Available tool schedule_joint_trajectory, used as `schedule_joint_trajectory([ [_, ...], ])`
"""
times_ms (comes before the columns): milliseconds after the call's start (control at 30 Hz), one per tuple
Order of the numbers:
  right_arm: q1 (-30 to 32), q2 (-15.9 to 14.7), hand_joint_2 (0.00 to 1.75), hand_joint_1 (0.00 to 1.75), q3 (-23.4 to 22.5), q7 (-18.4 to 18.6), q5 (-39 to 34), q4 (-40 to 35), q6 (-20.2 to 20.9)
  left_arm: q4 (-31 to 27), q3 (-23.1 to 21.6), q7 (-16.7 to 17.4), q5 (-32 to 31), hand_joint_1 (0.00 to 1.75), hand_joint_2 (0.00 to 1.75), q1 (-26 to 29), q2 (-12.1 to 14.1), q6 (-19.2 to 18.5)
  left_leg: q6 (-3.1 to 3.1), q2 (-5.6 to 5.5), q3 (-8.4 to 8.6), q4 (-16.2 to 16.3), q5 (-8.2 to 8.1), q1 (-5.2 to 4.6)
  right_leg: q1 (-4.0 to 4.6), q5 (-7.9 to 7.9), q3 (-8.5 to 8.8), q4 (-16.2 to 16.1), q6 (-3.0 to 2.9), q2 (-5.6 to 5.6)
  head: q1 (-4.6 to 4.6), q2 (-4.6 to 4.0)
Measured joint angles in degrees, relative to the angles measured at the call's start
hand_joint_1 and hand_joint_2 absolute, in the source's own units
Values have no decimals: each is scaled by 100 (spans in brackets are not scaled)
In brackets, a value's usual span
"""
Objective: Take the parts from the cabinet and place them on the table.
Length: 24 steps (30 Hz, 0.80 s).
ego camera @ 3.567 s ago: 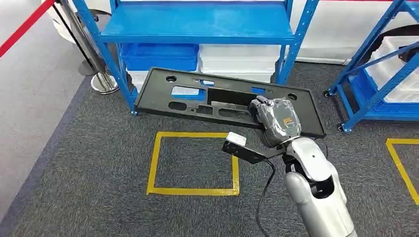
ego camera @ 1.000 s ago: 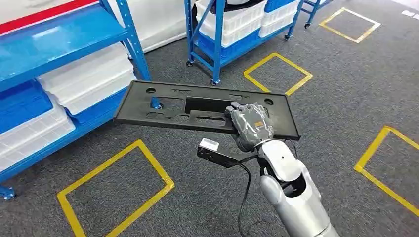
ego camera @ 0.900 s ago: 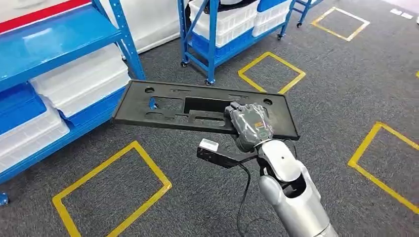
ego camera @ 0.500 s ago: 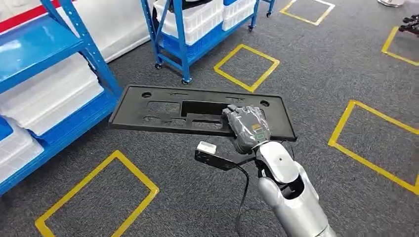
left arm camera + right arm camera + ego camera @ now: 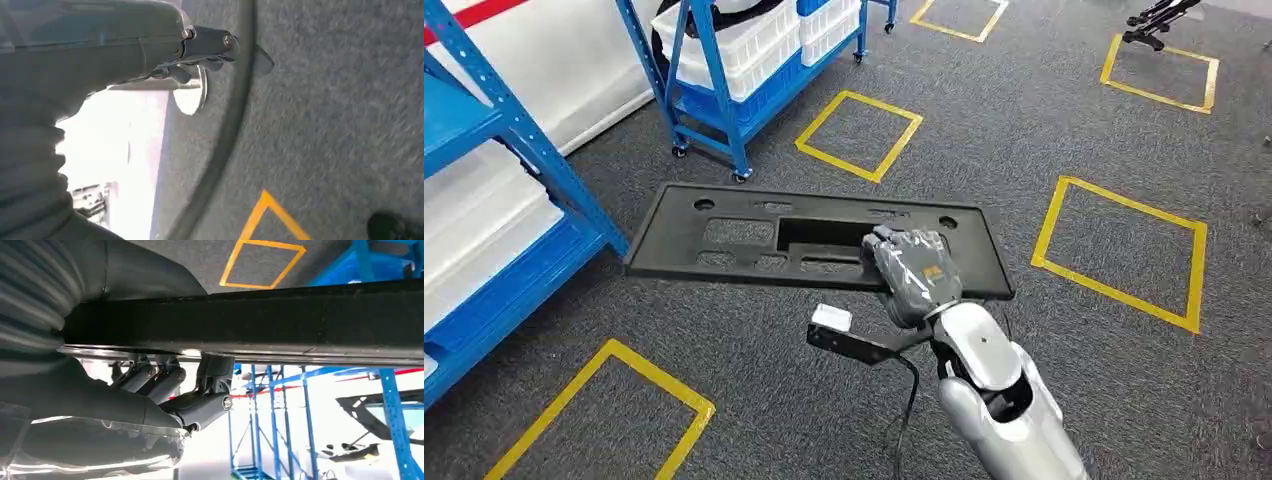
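1 long black part point(image 5: 754, 240) – gripped by right hand point(image 5: 909, 272), held over grey carpet point(image 5: 1044, 130)

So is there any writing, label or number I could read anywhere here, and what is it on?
None can be read.
The right hand, which holds the black panel, bears a small orange mark: too small and blurred to read.
The white tag on the wrist bracket shows no readable text.
The yellow floor squares are plain tape outlines without writing.

Grey carpet point(image 5: 1044, 130) with yellow squares point(image 5: 1122, 252), blue racks point(image 5: 714, 70).
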Motion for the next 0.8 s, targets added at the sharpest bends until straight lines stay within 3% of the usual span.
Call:
schedule_joint_trajectory([
  [33, 180, -91, 175, 175, -45, -9, 9, -214, -22, -2, -41, 13, -76, 0, 175, 16, -46, 48, 59, 37, 4, -10, -1, -16, 5, -190, -115, 239, 31, -239, 0, 0],
  [67, 307, -144, 175, 175, -85, -42, 6, -321, -37, -2, -59, 20, -105, 0, 175, 35, -61, 61, 78, 91, 1, -10, -4, -29, -14, -398, -286, 597, 54, -320, 0, 0],
  [133, 539, -262, 175, 175, -201, -50, 2, -512, -46, -2, -87, 57, -148, 0, 175, 55, -103, 65, 92, 249, -6, -9, -14, -39, -55, -758, -708, 1440, 96, -370, 0, 0],
  [167, 618, -299, 175, 175, -247, -50, 11, -563, -46, -2, -103, 57, -155, 0, 175, 53, -112, 72, 91, 335, -8, -9, -18, -40, -78, -753, -796, 1601, 115, -375, 0, 0],
  [200, 658, -327, 175, 175, -275, -52, 17, -596, -46, -2, -113, 57, -155, 0, 175, 45, -120, 74, 88, 412, -6, -9, -23, -39, -94, -640, -740, 1489, 127, -386, -2, 0],
  [233, 691, -347, 175, 175, -288, -61, 17, -626, -44, -2, -131, 57, -155, 0, 175, 33, -127, 76, 76, 492, 0, -8, -32, -39, -107, -437, -552, 1140, 135, -424, 0, 0],
  [267, 706, -354, 175, 175, -295, -75, 17, -659, -44, -2, -146, 57, -155, 0, 175, 23, -133, 76, 58, 566, 14, -8, -44, -39, -118, -207, -250, 616, 133, -511, -2, 0],
  [300, 708, -356, 175, 175, -301, -83, 17, -696, -44, -2, -155, 57, -155, 0, 175, 15, -136, 76, 30, 630, 44, -4, -62, -47, -111, -39, 75, 92, 119, -750, -2, 0],
  [333, 707, -365, 175, 175, -308, -94, 17, -729, -46, -2, -164, 57, -155, 0, 175, 10, -138, 76, 4, 680, 63, -3, -79, -69, -57, -130, 183, -103, 83, -1051, 0, 0],
  [467, 764, -402, 175, 175, -356, -94, 39, -823, -55, -2, -188, 50, -205, 0, 175, -16, -162, 87, -137, 924, 152, -45, -96, -75, -1, -48, 159, -151, -22, -758, -2, 0],
  [500, 834, -428, 175, 175, -400, -107, 37, -884, -70, -2, -192, 19, -203, 0, 175, -26, -177, 102, -175, 924, 132, -37, -152, -62, -75, 3, 206, -235, -88, -696, -4, 0],
  [533, 921, -461, 175, 175, -450, -129, 17, -941, -120, -2, -194, -4, -192, 0, 175, -45, -188, 131, -186, 668, 125, 65, -247, -34, -66, 14, 224, -263, -104, -656, -2, 0],
  [567, 992, -520, 175, 175, -549, -188, -44, -1007, -171, -2, -192, -15, -126, 0, 175, -38, -210, 148, -178, 381, -42, 472, -509, -27, -71, 33, 217, -267, -148, -604, -4, 0],
  [633, 1126, -585, 175, 175, -699, -311, -129, -1044, -216, -2, -186, 24, -15, 0, 175, 13, -214, 146, -189, 211, -454, 1392, -925, -24, -49, 35, 204, -261, -171, -443, -2, 0],
  [667, 1176, -603, 175, 175, -750, -341, -140, -1042, -218, -2, -181, 42, 16, 0, 175, 29, -219, 144, -191, 195, -591, 1671, -996, -24, -35, 38, 199, -252, -175, -368, -2, 0],
  [700, 1233, -620, 175, 175, -800, -363, -149, -1042, -218, -2, -179, 50, 31, 0, 175, 31, -227, 144, -183, 194, -640, 1738, -927, -24, -26, 38, 192, -237, -176, -273, -2, 0],
  [733, 1269, -631, 175, 175, -854, -404, -149, -1042, -218, -2, -179, 53, 29, 0, 175, 28, -236, 146, -166, 185, -535, 1486, -720, -24, -21, 38, 189, -219, -176, -176, -2, 0],
  [800, 1284, -633, 175, 175, -898, -440, -144, -1042, -218, -2, -179, 55, 0, 0, 175, 6, -238, 150, -122, 85, -100, 554, -212, -23, -21, 35, 193, -189, -168, -13, -2, 0],
])
